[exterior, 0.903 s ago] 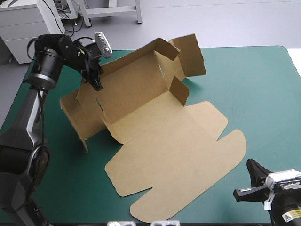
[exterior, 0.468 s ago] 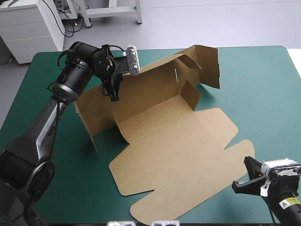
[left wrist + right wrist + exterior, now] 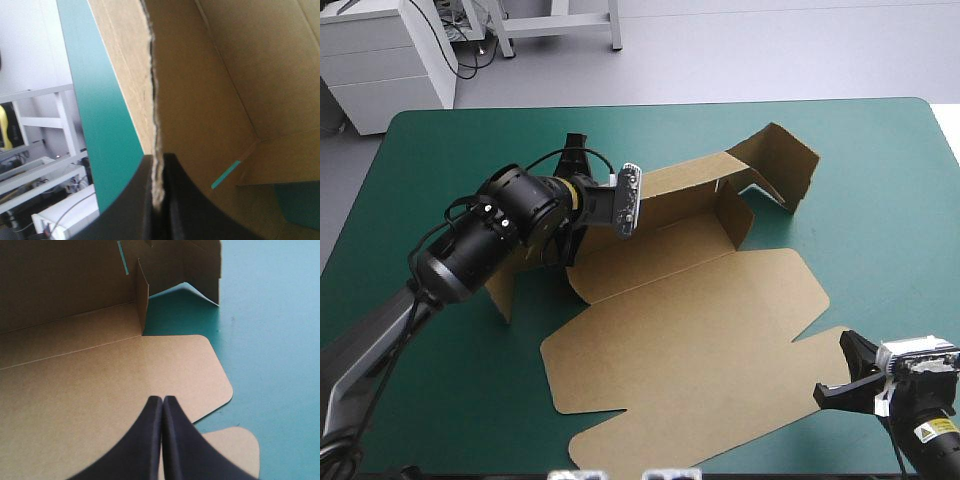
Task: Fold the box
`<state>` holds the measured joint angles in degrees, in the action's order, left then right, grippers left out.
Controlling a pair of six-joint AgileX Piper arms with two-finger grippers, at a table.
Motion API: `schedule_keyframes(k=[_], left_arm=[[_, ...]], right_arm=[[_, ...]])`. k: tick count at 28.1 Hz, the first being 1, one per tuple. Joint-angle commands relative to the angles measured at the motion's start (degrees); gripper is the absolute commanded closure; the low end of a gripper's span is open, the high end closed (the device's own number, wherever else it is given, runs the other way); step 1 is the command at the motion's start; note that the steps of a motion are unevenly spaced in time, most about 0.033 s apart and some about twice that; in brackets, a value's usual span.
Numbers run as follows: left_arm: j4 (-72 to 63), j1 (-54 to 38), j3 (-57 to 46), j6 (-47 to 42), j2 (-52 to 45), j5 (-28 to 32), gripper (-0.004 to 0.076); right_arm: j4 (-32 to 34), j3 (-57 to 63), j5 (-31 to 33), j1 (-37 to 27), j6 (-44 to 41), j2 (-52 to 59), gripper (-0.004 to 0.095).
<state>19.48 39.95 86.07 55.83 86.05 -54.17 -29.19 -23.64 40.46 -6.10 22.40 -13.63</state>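
While tight on box (image 3: pixel 210 90), left hand (image 3: pixel 159 161).

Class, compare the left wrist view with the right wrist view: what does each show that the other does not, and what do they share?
Only the left wrist view: the left gripper shut on the ragged edge of the raised wall. Only the right wrist view: the right gripper, shut and empty, aimed at the flat lid, and an upright end flap. Both: the brown box and the teal-green cover.

The high view looks down on the table (image 3: pixel 880 200); both wrist views closely face the box (image 3: pixel 690 320).
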Motion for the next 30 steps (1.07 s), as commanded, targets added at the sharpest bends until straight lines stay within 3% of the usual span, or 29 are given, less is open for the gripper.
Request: schedule_keyframes(k=[1,12,21,26,30], left_arm=[[3.63,0.58,-5.94,0.43,-6.49,9.34,0.0731],[3.17,0.58,-21.66,5.34,-15.56,28.75,0.0731],[9.34,0.58,-30.97,5.95,-16.08,42.22,0.0731],[9.34,0.58,-31.49,-2.61,-16.08,45.49,0.0731],[9.34,0.58,-31.49,-3.11,-16.08,45.51,0.0731]], right_arm=[[-0.74,-1.51,-4.09,0.15,0.59,-1.16,0.0925],[0.32,-1.51,-4.09,0.15,-0.63,-2.18,0.0923],[0.32,-1.51,-4.22,0.15,-3.54,-5.63,0.0923],[0.32,-1.51,-4.11,0.15,-4.5,-7.19,0.0923],[0.32,-2.04,-3.77,0.15,-4.5,-8.91,0.0923]])
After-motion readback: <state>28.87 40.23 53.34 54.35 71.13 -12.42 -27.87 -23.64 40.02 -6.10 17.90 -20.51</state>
